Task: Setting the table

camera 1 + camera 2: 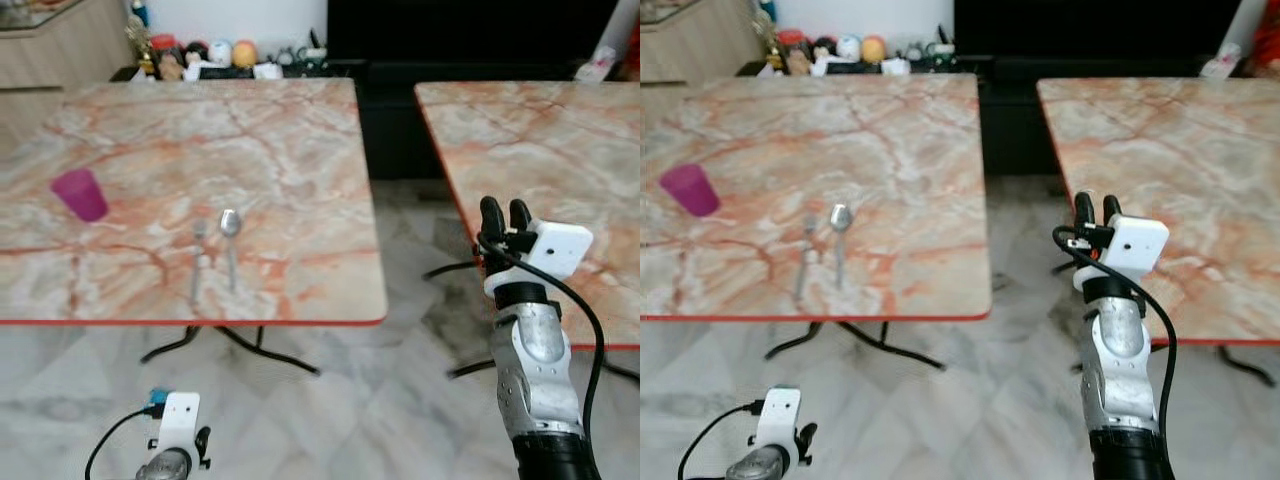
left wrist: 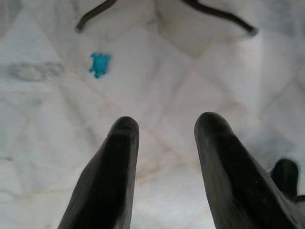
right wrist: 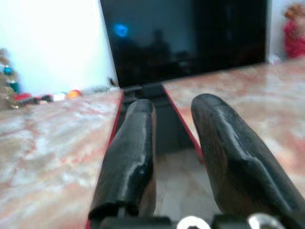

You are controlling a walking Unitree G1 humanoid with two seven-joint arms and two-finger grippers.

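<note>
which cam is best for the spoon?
Left eye view: the spoon lies whole and sharp on the left table, bowl away from the robot, close beside the fork. Right eye view shows the same, shifted left. The wrist views point at the floor and the gap between tables.

I find no legible text, label, brand, number or sign in any view. The white camera housing mounted just behind the right gripper carries no marking I can read. The small items on the shelf far beyond that gripper are too small and blurred to read.
</note>
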